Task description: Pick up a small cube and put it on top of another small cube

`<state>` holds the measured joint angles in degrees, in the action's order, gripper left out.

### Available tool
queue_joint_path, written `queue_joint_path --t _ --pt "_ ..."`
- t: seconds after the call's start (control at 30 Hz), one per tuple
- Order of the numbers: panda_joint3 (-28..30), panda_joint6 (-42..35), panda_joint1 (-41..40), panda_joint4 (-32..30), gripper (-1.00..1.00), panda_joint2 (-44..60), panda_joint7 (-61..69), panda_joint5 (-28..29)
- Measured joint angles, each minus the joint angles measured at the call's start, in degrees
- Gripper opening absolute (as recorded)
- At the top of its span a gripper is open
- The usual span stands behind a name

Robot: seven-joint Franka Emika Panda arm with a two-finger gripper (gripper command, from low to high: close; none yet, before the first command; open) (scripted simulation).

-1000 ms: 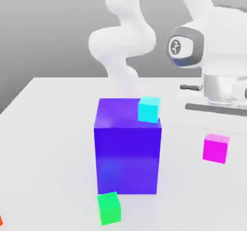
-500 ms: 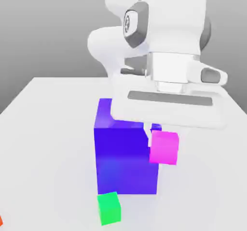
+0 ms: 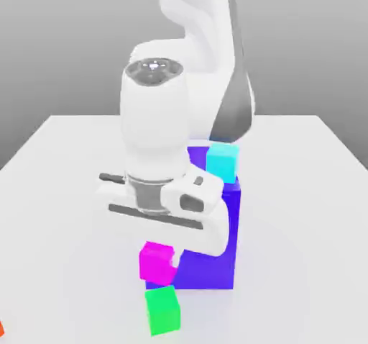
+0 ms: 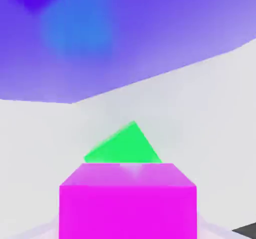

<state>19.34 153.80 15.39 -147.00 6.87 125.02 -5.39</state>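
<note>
Magenta cube (image 3: 157, 262) sits clamped under the gripper (image 3: 167, 263): the fingers are closed on it and it hangs clear of the table (image 3: 65, 191), just above the green cube (image 3: 162, 309). In the exterior view we see the magenta cube slightly toward the view's left of the green one and overlapping its upper edge, right in front of the big blue-violet block (image 3: 215, 263); whether the two small cubes touch we cannot tell, though a gap seems likely. In the hand view the magenta cube (image 4: 127, 203) is in the foreground, with the green cube (image 4: 124, 147) peeking out beyond it, turned at an angle to it, and the blue-violet block (image 4: 100, 33) close behind. A cyan cube (image 3: 222, 162) rests on top of the big block, not involved. We judge the step in hand to be the carry, nearly over the target. The next move calls for centring the held cube over the green one, ideally squaring the faces, then lowering gently before releasing. Risks: an offset placement tipping off, or the hand brushing the big block.
</note>
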Motion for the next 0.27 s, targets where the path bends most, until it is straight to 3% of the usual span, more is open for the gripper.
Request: queue_joint_path --t 0.17,0.2,0.27 --pt "-3.0 5.6 -1.9 0.4 -1.00 6.7 4.0 -5.5" --pt "-3.5 6.3 -2.2 0.5 1.00 7.5 4.5 -6.2" --pt "-3.5 6.3 -2.2 0.5 1.00 7.5 4.5 -6.2"
